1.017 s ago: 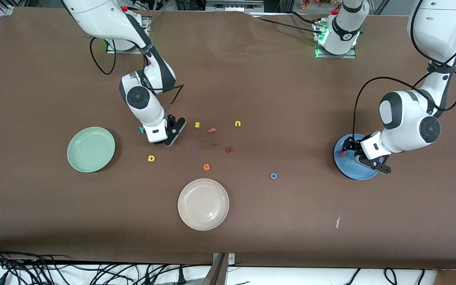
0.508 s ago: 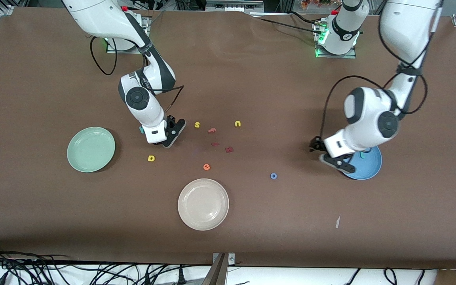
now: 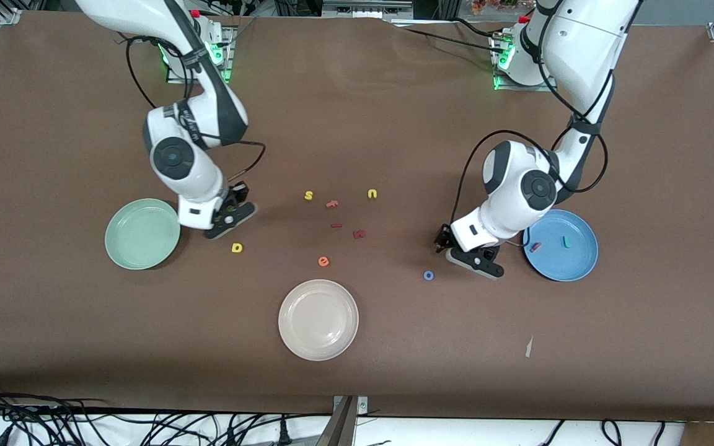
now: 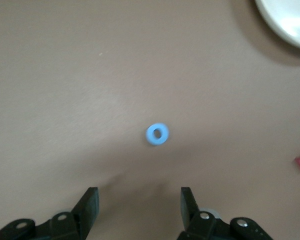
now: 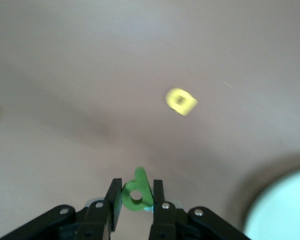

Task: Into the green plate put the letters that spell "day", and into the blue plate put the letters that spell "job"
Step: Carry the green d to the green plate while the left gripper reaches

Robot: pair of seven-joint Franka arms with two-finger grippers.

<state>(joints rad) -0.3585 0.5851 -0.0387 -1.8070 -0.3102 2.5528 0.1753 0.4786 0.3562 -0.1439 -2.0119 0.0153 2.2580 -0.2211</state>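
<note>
My right gripper (image 3: 228,218) (image 5: 136,184) is shut on the green "a" (image 5: 136,196), with a teal sliver of the "y" showing on the table behind it. It hangs over the table between the green plate (image 3: 142,233) (image 5: 285,210) and the yellow "d" (image 3: 237,248) (image 5: 181,101). My left gripper (image 3: 447,243) (image 4: 140,192) is open and empty, low over the table just short of the blue "o" (image 3: 429,275) (image 4: 157,134). The blue plate (image 3: 571,263) holds the salmon "b" (image 3: 535,246) and the teal "j" (image 3: 566,241). Only a sliver of the "y" shows.
Mid-table lie the yellow "s" (image 3: 308,196) and "u" (image 3: 372,194), an orange-red letter (image 3: 331,203), a small red piece (image 3: 336,225), the dark red "k" (image 3: 359,234) and the orange "e" (image 3: 323,261). The cream plate (image 3: 318,319) sits nearer the front camera.
My left gripper left the blue plate, where the "b" now lies, and swung toward the "o". My right gripper carried the green letter from mid-table toward the green plate.
</note>
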